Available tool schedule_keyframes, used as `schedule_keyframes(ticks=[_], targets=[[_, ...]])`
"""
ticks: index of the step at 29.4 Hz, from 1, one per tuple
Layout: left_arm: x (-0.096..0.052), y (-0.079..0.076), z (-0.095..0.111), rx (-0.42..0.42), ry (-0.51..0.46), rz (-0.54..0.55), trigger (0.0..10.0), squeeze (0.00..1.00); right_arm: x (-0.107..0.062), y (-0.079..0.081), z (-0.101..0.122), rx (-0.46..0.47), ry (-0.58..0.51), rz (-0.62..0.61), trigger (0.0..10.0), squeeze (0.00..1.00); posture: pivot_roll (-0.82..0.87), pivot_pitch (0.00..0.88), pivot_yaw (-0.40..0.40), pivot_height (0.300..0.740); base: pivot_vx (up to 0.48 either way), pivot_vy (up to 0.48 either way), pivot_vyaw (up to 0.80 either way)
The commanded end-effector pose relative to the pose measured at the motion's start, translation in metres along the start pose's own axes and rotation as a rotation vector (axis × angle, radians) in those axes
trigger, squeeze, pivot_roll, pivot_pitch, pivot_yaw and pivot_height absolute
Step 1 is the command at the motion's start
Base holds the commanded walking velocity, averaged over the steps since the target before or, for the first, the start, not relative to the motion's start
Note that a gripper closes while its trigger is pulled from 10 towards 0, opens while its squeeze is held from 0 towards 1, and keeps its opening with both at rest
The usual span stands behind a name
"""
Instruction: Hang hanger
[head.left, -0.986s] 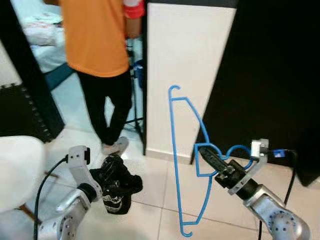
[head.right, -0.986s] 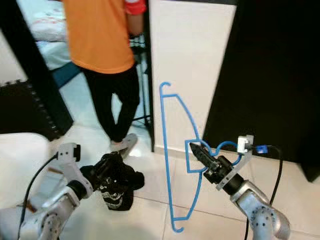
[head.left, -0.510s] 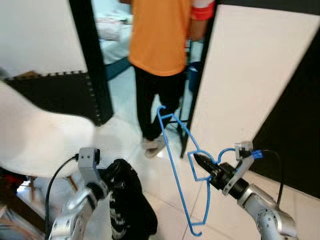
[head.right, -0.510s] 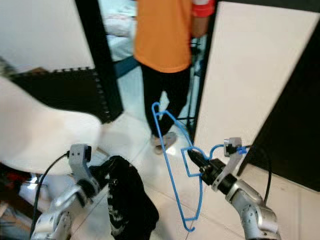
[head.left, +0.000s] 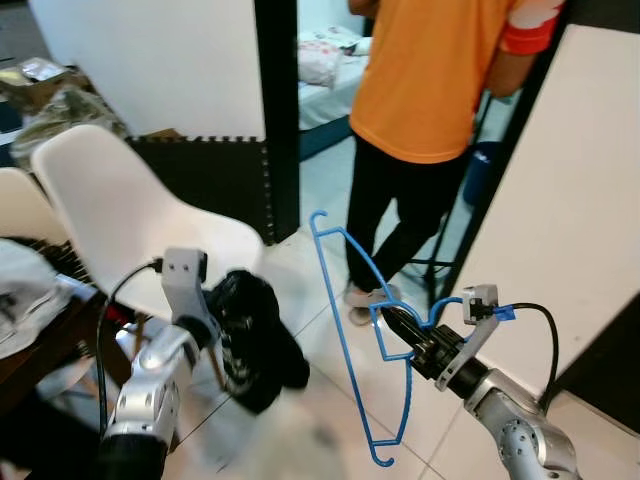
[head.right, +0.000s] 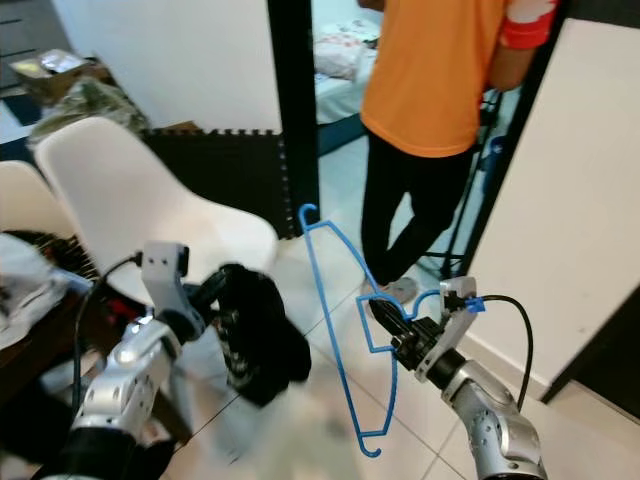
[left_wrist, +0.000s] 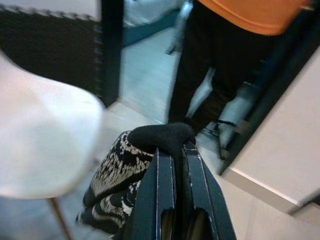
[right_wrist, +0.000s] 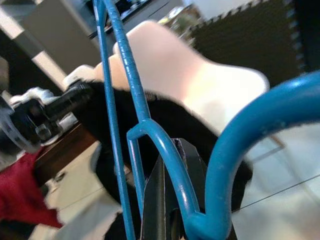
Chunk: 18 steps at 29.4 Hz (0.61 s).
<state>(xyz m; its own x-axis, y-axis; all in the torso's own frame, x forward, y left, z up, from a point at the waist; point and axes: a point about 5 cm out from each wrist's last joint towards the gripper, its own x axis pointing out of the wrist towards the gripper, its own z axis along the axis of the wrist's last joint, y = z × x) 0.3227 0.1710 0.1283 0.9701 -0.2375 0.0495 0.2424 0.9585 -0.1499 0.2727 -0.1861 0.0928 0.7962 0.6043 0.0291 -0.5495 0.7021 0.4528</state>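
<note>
Chair (head.left: 130, 215) at 10 o'clock, garment (head.left: 252, 335) beside it — hanger (head.left: 352, 330) right of that, person (head.left: 430, 110) behind at 1 o'clock.

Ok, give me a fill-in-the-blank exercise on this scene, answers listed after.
1. The right gripper is shut on a hanger whose colour is ____.
2. The left gripper is shut on a dark patterned ____.
3. The person standing in the doorway wears a top coloured ____.
4. Behind the left arm stands a chair whose seat is coloured ____.

Missing words: blue; garment; orange; white
</note>
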Motion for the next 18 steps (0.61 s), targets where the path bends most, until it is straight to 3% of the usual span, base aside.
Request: schedule_keyframes(ticks=[1,3,5,7,8,10,12,14,15,18], targets=[[0.006,0.006,0.026,0.049,-0.096,0.031,10.0,0.00,-0.003,-0.002,0.001,-0.004,-0.020,-0.013,10.0,0.00,0.11,0.000,0.016,0.740,0.000,0.000,0.79],[0.006,0.006,0.026,0.049,-0.096,0.031,10.0,0.00,-0.003,-0.002,0.001,-0.004,-0.020,-0.013,10.0,0.00,0.11,0.000,0.016,0.740,0.000,0.000,0.79],[0.010,0.019,0.064,0.101,-0.213,0.105,10.0,0.00,-0.005,-0.003,0.002,-0.008,-0.026,-0.018,10.0,0.00,0.11,0.000,0.016,0.740,0.000,0.000,0.79],[0.010,0.019,0.064,0.101,-0.213,0.105,10.0,0.00,-0.005,-0.003,0.002,-0.008,-0.026,-0.018,10.0,0.00,0.11,0.000,0.016,0.740,0.000,0.000,0.79],[0.011,0.026,0.086,0.142,-0.278,0.150,10.0,0.00,-0.005,-0.003,0.002,-0.010,-0.030,-0.017,10.0,0.00,0.11,0.000,0.016,0.740,0.307,0.000,0.79],[0.011,0.026,0.086,0.142,-0.278,0.150,10.0,0.00,-0.005,-0.003,0.002,-0.010,-0.030,-0.017,10.0,0.00,0.11,0.000,0.016,0.740,0.307,0.000,0.79],[0.007,0.042,0.138,0.208,-0.425,0.245,10.0,0.00,-0.005,-0.002,0.003,-0.013,-0.035,-0.012,10.0,0.00,0.11,0.000,0.015,0.740,0.480,0.000,0.79],[0.007,0.042,0.138,0.208,-0.425,0.245,10.0,0.00,-0.005,-0.002,0.003,-0.013,-0.035,-0.012,10.0,0.00,0.11,0.000,0.015,0.740,0.480,0.000,0.79],[0.004,0.048,0.155,0.233,-0.471,0.281,10.0,0.00,-0.005,-0.002,0.003,-0.014,-0.036,-0.010,10.0,0.00,0.11,0.000,0.015,0.740,0.480,0.000,0.79],[0.004,0.048,0.155,0.233,-0.471,0.281,10.0,0.00,-0.005,-0.002,0.003,-0.014,-0.036,-0.010,10.0,0.00,0.11,0.000,0.015,0.740,0.480,0.000,0.79]])
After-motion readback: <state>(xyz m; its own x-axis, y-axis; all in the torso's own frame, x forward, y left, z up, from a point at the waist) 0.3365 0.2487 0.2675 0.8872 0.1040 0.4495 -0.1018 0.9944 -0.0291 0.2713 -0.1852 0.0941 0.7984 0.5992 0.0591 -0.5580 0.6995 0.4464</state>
